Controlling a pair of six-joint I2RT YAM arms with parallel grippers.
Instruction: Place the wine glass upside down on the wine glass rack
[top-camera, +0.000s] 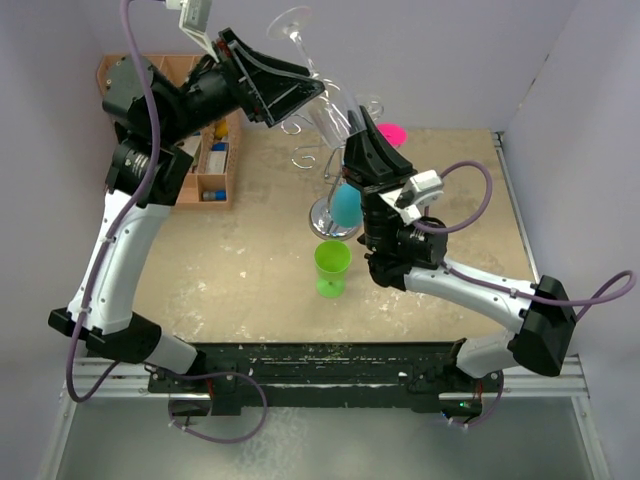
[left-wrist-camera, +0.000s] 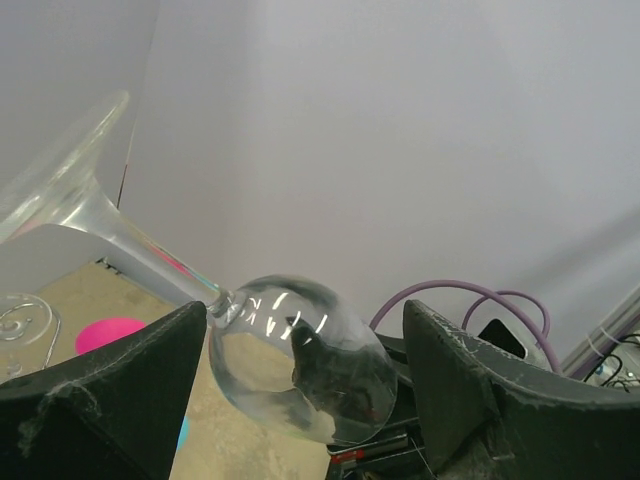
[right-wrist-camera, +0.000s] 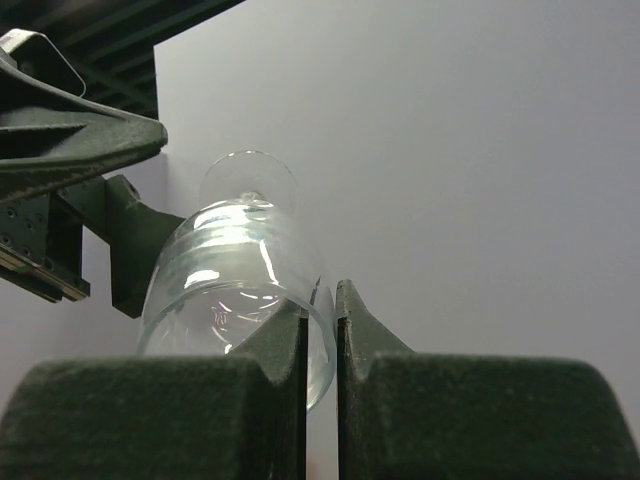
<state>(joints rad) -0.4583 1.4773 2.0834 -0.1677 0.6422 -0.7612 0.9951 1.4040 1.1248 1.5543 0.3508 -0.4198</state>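
The wine glass (top-camera: 332, 115) is hanging tilted at the upper centre of the top view, foot upper left, bowl lower right, just above the wine glass rack (top-camera: 322, 212). The right gripper (right-wrist-camera: 320, 335) is pinching its rim; the left gripper (left-wrist-camera: 305, 325) is gaping wide around the stem. A blue cup (top-camera: 345, 205) is crowding the rack's base
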